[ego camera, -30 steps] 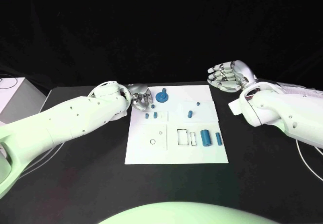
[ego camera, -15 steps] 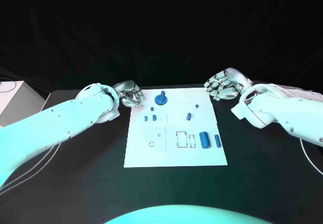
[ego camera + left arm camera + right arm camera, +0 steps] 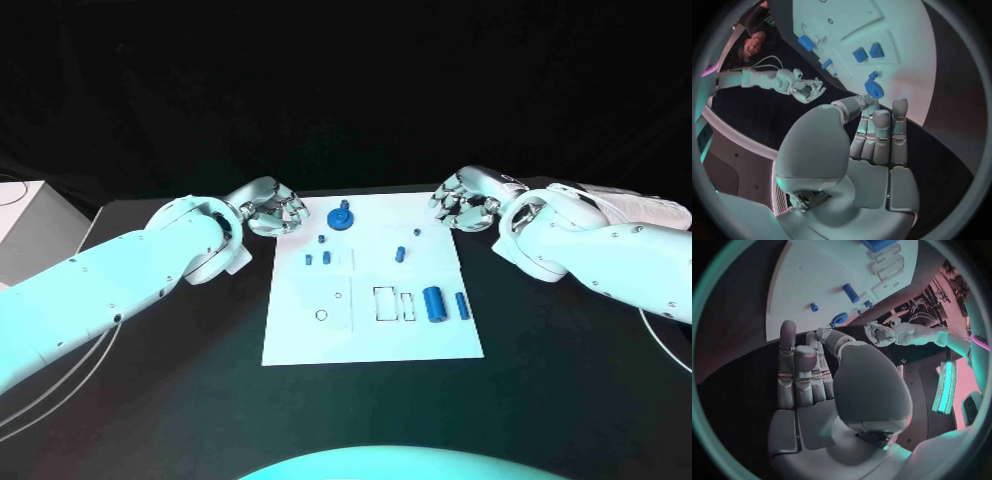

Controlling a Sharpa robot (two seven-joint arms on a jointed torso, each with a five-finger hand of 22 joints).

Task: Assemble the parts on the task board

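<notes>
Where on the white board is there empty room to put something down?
The near strip of the board, below the outlined slots and the big blue cylinder, is bare. So is the near left part, apart from a small ring mark. The far end is crowded: the blue knob and small parts lie between the left hand and right hand.

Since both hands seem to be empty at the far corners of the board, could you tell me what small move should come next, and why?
Probably the right hand should reach down toward the small blue piece lying near the far right corner of the task board. Both hands hold nothing; the left hand sits farther from that piece, and it lies loose, not yet seated.
</notes>
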